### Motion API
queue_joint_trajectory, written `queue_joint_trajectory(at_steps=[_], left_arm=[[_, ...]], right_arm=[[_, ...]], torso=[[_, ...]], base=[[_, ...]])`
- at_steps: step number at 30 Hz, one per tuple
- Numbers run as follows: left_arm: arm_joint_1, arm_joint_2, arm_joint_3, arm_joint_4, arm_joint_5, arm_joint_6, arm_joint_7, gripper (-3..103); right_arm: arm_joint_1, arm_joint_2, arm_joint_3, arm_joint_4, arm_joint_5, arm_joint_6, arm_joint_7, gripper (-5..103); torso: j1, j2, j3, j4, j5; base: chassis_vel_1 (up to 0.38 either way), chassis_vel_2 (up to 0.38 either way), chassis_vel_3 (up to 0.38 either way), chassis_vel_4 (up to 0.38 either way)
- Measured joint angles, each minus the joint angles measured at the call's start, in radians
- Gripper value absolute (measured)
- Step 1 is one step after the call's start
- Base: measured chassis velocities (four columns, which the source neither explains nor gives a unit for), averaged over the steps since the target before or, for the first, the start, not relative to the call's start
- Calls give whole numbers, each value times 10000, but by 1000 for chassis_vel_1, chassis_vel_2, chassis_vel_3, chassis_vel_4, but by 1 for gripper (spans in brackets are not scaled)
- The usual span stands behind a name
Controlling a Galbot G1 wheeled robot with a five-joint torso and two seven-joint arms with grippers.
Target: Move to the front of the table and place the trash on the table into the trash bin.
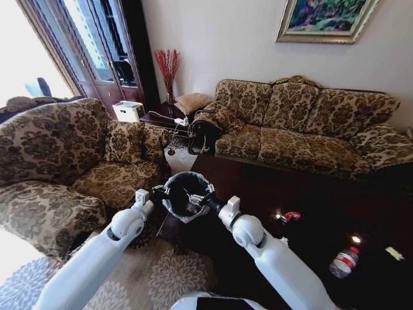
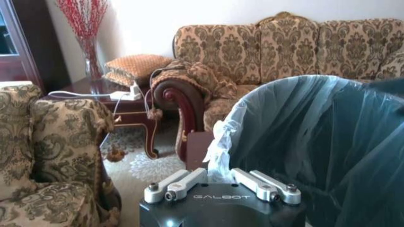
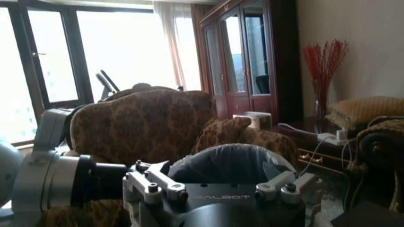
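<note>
The trash bin, round and dark with a whitish bag over its rim, hangs between my two arms beside the table's near left corner. My left gripper is shut on the bin's bagged rim. At the opposite rim my right gripper stands open, the bin just beyond its fingers. On the dark table top lie a crushed red can, a clear bottle with a red label and a small wrapper.
A patterned armchair stands close on the left and a long sofa behind the table. A side table with cables and a vase sits in the corner. Patterned rug lies under my arms.
</note>
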Motion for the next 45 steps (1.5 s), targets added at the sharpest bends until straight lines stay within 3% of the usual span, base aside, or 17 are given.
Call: queue_joint_trajectory(at_steps=[1,9,15,16,17,19,21,22,23,27,29,33,39,43,45], left_arm=[[37,10,-39,0,9,-12,17,1],[269,42,-210,-3,49,-57,85,1],[393,-45,-521,81,153,-160,110,1],[432,-76,-646,110,184,-182,119,1],[432,-76,-646,110,184,-182,119,1],[831,-187,-1230,37,314,-251,185,1],[1180,-278,-1598,-111,401,-322,180,1],[1486,-372,-1883,-268,452,-376,131,1],[1614,-421,-1994,-341,462,-388,102,1],[1687,-502,-2057,-429,472,-389,84,1],[1676,-648,-2068,-449,494,-411,89,1],[1710,-891,-2168,-425,651,-600,124,1],[1723,-1197,-2231,-366,886,-814,291,1],[1721,-1329,-2187,-347,926,-901,437,1],[1735,-1126,-2166,-289,817,-1094,707,1]], right_arm=[[6,-15,0,103,52,7,-19,98],[-143,-137,288,756,194,27,-5,100],[-1365,-568,2140,1322,-72,62,198,100],[-1990,-644,2907,1370,-408,164,215,100],[-1990,-644,2907,1370,-408,164,215,100],[-3148,-647,3796,1421,-912,224,535,100],[-3409,-598,3957,1327,-970,268,727,100],[-3890,-465,4284,1169,-1127,412,882,100],[-4428,-329,4626,1039,-1302,618,946,100],[-5455,70,5531,641,-1630,1188,1013,100],[-6142,422,6238,246,-1866,1716,1034,100],[-7147,696,7109,-18,-1943,2371,1038,100],[-8043,888,7413,-92,-1918,2680,1269,100],[-8324,1526,7492,-472,-2058,2893,1911,100],[-8470,2654,7799,-842,-2166,2958,2228,100]], torso=[[0,0,0,1,0],[0,0,0,1,0],[0,0,-1,2,0],[0,0,0,0,3],[0,0,0,0,3],[1,0,0,-24,1],[1,0,0,-15,-1],[-1,0,-1,10,12],[-2,1,-2,12,5],[-4,1,-2,7,-1],[-3,1,-2,-11,0],[-1,0,-1,1,4],[-1,1,-2,1,-2],[-2,1,-2,1,2],[1,0,0,-1,0]], base=[[0,0,0,0],[0,0,0,0],[0,0,0,0],[0,0,0,0],[0,0,0,0],[0,0,0,0],[0,0,0,0],[0,0,0,0],[55,9,55,49],[14,2,14,12],[0,0,0,0],[0,0,0,0],[0,0,0,0],[0,0,0,0],[0,0,0,0]])
